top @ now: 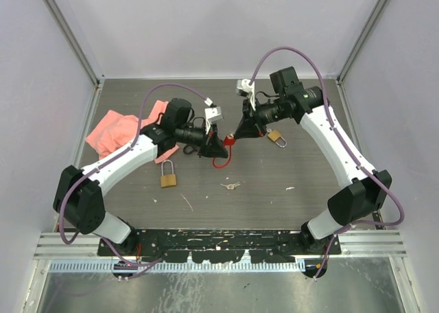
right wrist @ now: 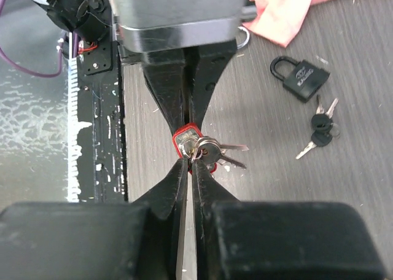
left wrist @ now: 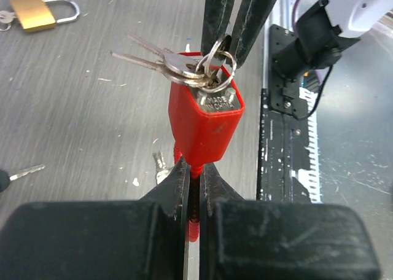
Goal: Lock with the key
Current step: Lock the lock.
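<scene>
The left arm's jaws are clamped on the red shackle (left wrist: 194, 169) of the red padlock (left wrist: 206, 123), which is held above the worktop (top: 274, 189) between both arms. The right arm's jaws pinch the key (left wrist: 214, 77) at its keyhole (spare keys (left wrist: 166, 62) dangle from the ring).

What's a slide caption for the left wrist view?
Left gripper clamps red box-shaped padlock by its shackle; right gripper pinches silver key in its keyhole.

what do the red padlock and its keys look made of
Red padlock: seemingly matte red plastic casing over a metal body; a silvery stamped face shows at the keyway end. Keys: bare silvery metal with a bright sheen, possibly plated.
</scene>
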Robot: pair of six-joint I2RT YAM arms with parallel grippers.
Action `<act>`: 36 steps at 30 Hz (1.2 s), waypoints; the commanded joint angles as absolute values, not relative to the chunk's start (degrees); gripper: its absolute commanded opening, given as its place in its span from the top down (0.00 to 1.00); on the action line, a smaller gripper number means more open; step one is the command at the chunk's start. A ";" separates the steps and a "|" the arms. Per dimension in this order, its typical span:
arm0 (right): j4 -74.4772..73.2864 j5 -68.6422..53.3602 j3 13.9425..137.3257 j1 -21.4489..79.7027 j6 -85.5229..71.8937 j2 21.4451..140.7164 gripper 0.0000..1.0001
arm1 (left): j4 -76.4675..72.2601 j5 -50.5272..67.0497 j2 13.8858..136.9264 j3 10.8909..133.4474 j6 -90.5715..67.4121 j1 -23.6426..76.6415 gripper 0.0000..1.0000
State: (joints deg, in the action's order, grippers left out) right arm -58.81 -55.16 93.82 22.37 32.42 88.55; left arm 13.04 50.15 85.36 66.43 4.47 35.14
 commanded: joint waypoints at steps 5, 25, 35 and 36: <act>-64.14 -61.14 94.56 23.01 51.51 86.66 0.99 | 5.98 61.89 85.99 71.60 2.33 34.80 1.00; -83.60 -61.45 94.84 23.04 93.11 85.90 0.99 | 10.37 77.84 93.15 76.42 -0.12 33.16 1.00; -74.22 -59.12 91.47 23.03 83.98 83.55 0.94 | 10.01 80.12 94.61 77.29 -2.22 32.87 1.00; -72.11 -58.70 91.36 22.98 80.84 83.50 0.94 | 10.02 80.00 94.45 77.14 -2.15 32.87 1.00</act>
State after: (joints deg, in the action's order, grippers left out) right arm -76.86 -59.22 92.71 22.00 89.25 84.64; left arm 15.64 76.16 96.09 72.97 -0.38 33.26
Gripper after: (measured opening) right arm 0.082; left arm 0.031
